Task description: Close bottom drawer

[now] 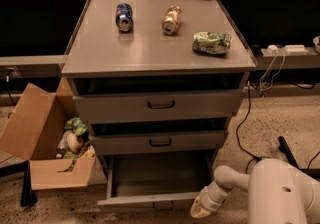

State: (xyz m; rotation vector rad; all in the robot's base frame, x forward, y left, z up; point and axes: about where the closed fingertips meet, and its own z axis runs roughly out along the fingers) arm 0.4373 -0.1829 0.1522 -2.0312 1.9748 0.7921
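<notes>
The bottom drawer (150,201) is the lowest of three grey drawers in the cabinet and stands pulled far out, its inside empty. Its narrow front panel runs along the bottom of the view. My gripper (201,209) is low at the right end of that front panel, at the drawer's front right corner; whether it touches the panel I cannot tell. The white arm (280,193) fills the lower right. The middle drawer (160,142) and the top drawer (160,104) above stand slightly out too.
An open cardboard box (45,143) with rubbish stands on the floor left of the cabinet. On the cabinet top lie a blue can (124,16), a brown can (171,19) and a green bag (212,42). Cables (245,133) trail on the floor at right.
</notes>
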